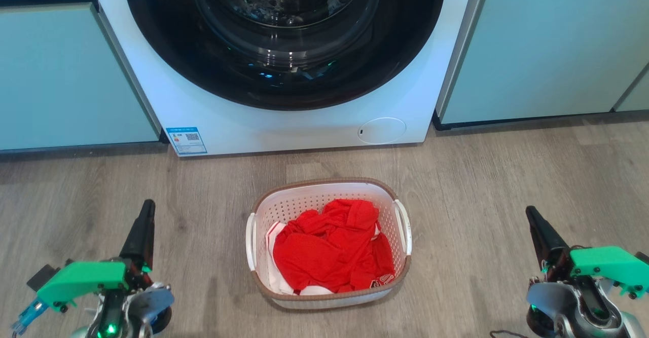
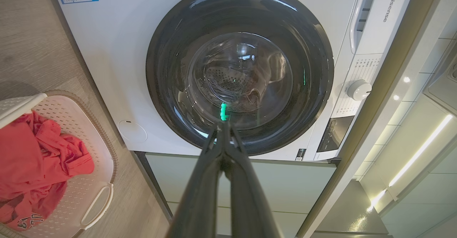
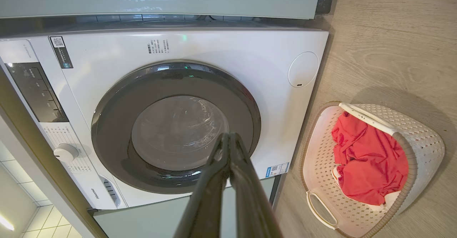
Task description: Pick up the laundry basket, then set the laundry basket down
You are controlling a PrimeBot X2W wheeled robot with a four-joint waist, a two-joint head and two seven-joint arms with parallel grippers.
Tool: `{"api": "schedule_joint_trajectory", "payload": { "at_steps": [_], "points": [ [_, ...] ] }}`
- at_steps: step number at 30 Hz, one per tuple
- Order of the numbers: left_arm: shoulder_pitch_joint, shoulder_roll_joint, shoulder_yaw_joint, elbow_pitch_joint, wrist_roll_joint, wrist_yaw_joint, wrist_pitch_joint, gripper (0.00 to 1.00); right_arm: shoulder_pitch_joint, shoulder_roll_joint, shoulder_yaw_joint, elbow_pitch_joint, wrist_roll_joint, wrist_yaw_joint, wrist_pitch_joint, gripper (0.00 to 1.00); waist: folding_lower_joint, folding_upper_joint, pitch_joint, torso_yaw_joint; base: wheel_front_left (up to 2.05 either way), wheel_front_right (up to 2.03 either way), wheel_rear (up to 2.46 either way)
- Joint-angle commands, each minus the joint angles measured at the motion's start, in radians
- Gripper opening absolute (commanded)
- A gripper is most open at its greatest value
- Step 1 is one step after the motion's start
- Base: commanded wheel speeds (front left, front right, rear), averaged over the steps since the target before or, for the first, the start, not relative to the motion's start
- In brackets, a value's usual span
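The laundry basket (image 1: 324, 196), white and perforated with a brown rim, stands on the wood floor in front of the washing machine. Red clothing (image 1: 332, 247) lies inside it. It has a white handle on each side. My left gripper (image 1: 144, 211) is at the lower left, well apart from the basket, its fingers shut together and holding nothing. My right gripper (image 1: 532, 216) is at the lower right, also far from the basket and shut. The left wrist view has the basket (image 2: 101, 141) at its left edge; the right wrist view has the basket (image 3: 421, 134) at its right.
A white front-loading washing machine (image 1: 284, 120) with a dark round door stands just behind the basket. Pale green cabinets (image 1: 547, 49) flank it on both sides. Open wood floor (image 1: 481, 186) lies left and right of the basket.
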Motion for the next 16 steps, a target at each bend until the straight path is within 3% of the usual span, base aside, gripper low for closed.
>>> {"api": "schedule_joint_trajectory", "payload": {
  "at_steps": [1,16],
  "points": [
    [-0.058,0.015,0.034,-0.029,0.001,-0.007,0.007,0.0,-0.045,-0.013,0.015,-0.036,-0.002,-0.002,0.007,0.0,0.0,0.0,0.0,0.0,0.0,0.0,0.0],
    [-0.058,0.014,0.036,-0.029,0.003,-0.007,0.009,0.0,-0.046,-0.01,0.011,-0.035,-0.006,-0.002,0.01,0.0,0.0,0.0,0.0,0.0,0.0,0.0,0.0]
  ]
}}
